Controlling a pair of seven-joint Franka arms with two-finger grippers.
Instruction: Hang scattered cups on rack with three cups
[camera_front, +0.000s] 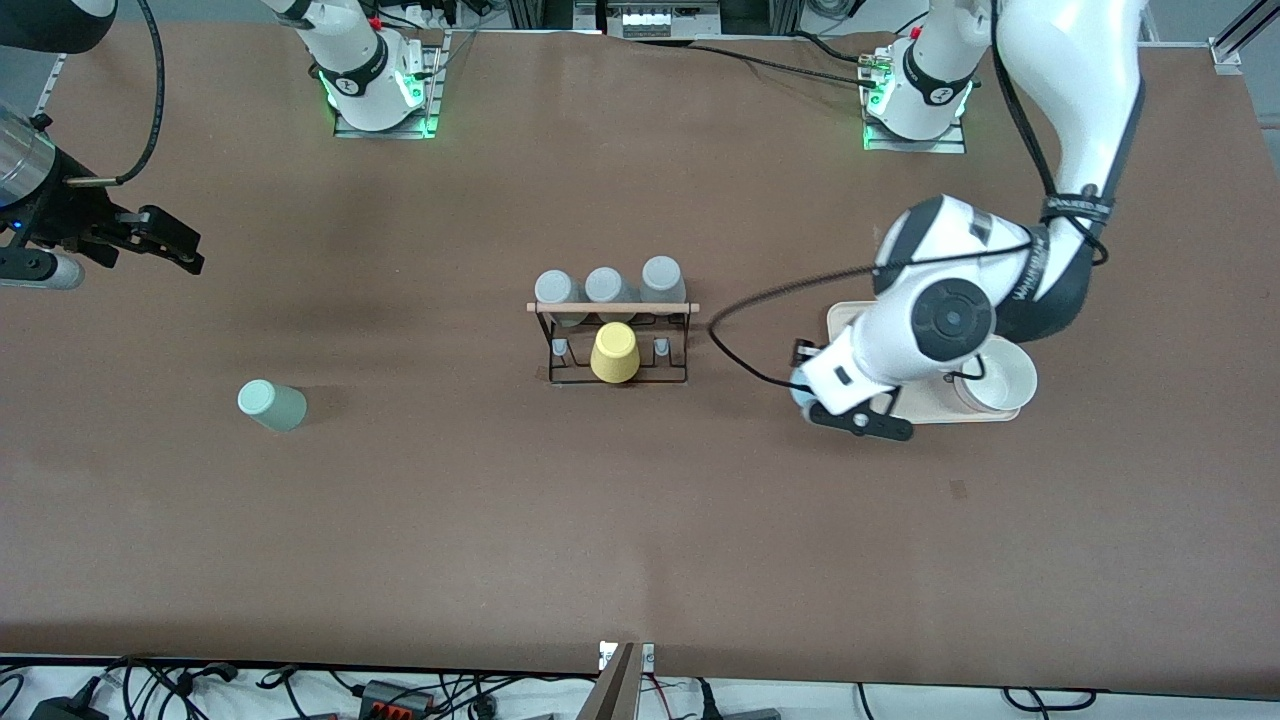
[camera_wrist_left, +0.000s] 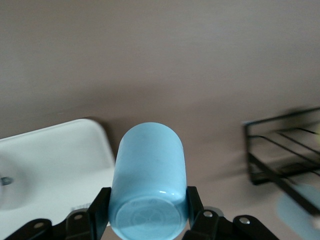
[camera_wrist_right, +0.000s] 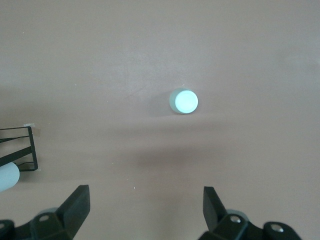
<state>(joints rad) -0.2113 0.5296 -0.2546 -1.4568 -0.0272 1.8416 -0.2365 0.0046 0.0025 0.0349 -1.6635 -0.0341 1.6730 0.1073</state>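
Left gripper (camera_wrist_left: 147, 212) pinches light blue cup (camera_wrist_left: 149, 185) across its sides, beside cream tray (camera_front: 840, 318), likely for carrying to rack (camera_front: 612, 340); right gripper (camera_wrist_right: 145, 200) spread wide, waiting over bare table; mint-green cup (camera_front: 271, 405) upside down toward right arm's end, nearer front camera than rack.

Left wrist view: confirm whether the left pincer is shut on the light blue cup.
Yes, the left pincer has a finger pressed against each side of the light blue cup.
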